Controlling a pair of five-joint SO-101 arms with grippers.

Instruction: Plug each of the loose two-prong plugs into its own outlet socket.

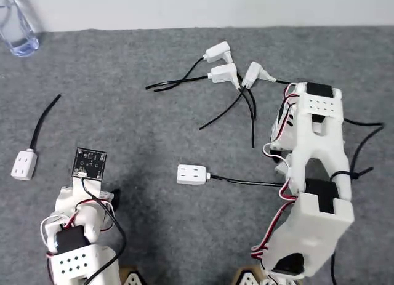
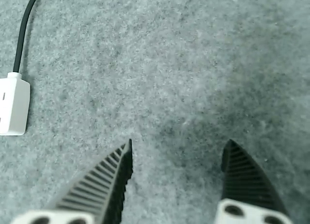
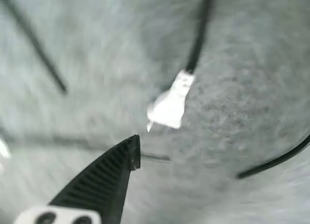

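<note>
A small white plug (image 1: 253, 74) is lying on the right side of the grey table (image 1: 148, 125), just beside the tip of my right arm (image 1: 314, 149). Its blocky plastic body is lying at a slant, and a thin black cord is trailing from one end.

In my right wrist view the plug (image 3: 169, 108) is sitting just ahead of my right jaws. One ribbed black jaw is showing with nothing pressing against it, so I am judging these jaws to be apart and holding nothing. To grip, they will probably need to close across the plug's narrow width.

Three sockets with plugs (image 1: 225, 74) already in them are lying farther off, their cords crossing. My right arm is much the nearer to all three.

A smooth white socket block (image 1: 192, 174) is lying mid-table, its long axis running side to side, well apart from the plugs. Another socket block (image 1: 23, 164) is lying near my left arm (image 1: 77, 236). My left jaws are standing wide apart over bare felt, with that block (image 2: 12, 105) off to one side.
</note>
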